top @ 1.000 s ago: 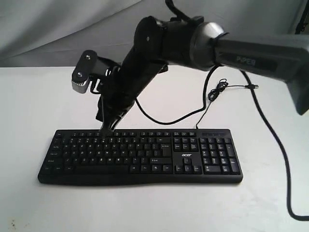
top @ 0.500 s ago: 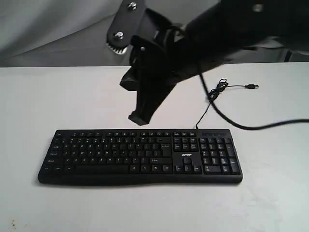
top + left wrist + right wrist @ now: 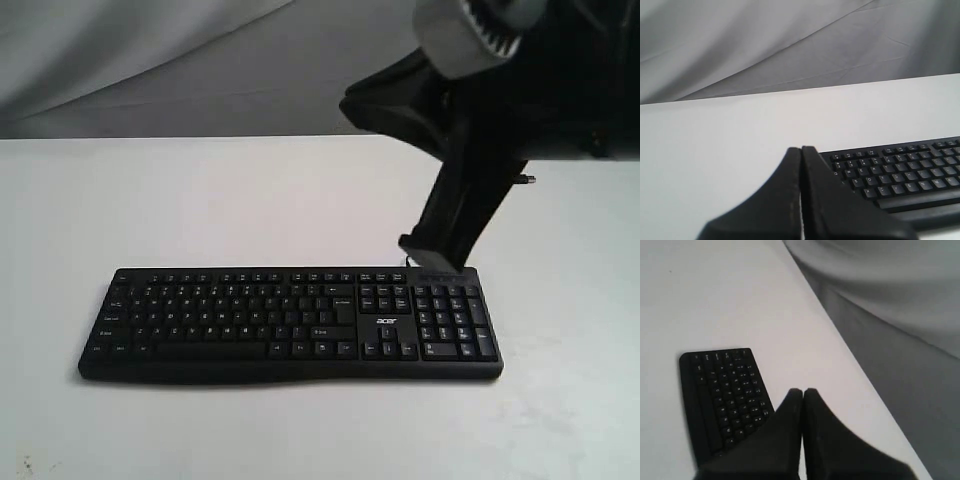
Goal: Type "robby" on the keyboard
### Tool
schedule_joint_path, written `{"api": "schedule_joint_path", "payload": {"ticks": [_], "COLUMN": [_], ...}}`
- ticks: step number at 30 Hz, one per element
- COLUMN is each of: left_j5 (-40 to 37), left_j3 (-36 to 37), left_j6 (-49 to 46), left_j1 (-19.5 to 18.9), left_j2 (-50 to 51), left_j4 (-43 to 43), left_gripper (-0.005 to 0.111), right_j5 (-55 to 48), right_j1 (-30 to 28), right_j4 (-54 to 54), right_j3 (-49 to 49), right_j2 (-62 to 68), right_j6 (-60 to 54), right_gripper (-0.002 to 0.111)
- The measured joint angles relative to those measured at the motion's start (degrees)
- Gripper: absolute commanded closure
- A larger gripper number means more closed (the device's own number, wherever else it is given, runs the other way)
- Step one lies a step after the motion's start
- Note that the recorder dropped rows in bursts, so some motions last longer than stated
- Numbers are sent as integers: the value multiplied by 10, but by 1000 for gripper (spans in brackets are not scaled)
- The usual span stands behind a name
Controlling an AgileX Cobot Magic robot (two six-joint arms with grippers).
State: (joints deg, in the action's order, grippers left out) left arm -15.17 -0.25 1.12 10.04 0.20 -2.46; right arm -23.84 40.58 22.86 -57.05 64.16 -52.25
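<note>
The black keyboard point(image 3: 290, 320) lies flat on the white table, its "acer" logo point(image 3: 387, 321) to the left of the number pad. My right gripper point(image 3: 432, 255) is shut, with nothing between its fingers. It is held at a slant, high above the table. In the right wrist view its closed tips point(image 3: 803, 390) point past the keyboard point(image 3: 725, 395) toward bare table. My left gripper point(image 3: 801, 148) is also shut and empty, beside the keyboard's point(image 3: 900, 175) left end. It does not show in the exterior view.
The white table point(image 3: 150, 200) runs back to a grey cloth backdrop point(image 3: 150, 60). The cable's USB plug point(image 3: 527, 180) peeks out behind the right arm; the rest of the cable is hidden. The table's edge point(image 3: 850, 360) shows in the right wrist view.
The right arm has lifted off the left letter keys and swung right. Its tip is now high above the table.
</note>
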Motion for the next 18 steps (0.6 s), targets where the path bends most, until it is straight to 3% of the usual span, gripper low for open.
{"api": "schedule_joint_path", "payload": {"ticks": [8,11,15,18], "left_j5": [0,0,0,0], "left_j3": [0,0,0,0], "left_j6": [0,0,0,0], "left_j1": [0,0,0,0], "left_j2": [0,0,0,0], "left_j4": [0,0,0,0], "left_gripper": [107,107,107,107], "right_j5": [13,120,149,94], "right_j1": [0,-8,-108,-182], "right_j4": [0,47,100,103], "right_j3": [0,0,0,1], "right_j2": [-22,-24,-64,-102], "right_j6": [0,51,227,249], "right_gripper": [108,108,108,108]}}
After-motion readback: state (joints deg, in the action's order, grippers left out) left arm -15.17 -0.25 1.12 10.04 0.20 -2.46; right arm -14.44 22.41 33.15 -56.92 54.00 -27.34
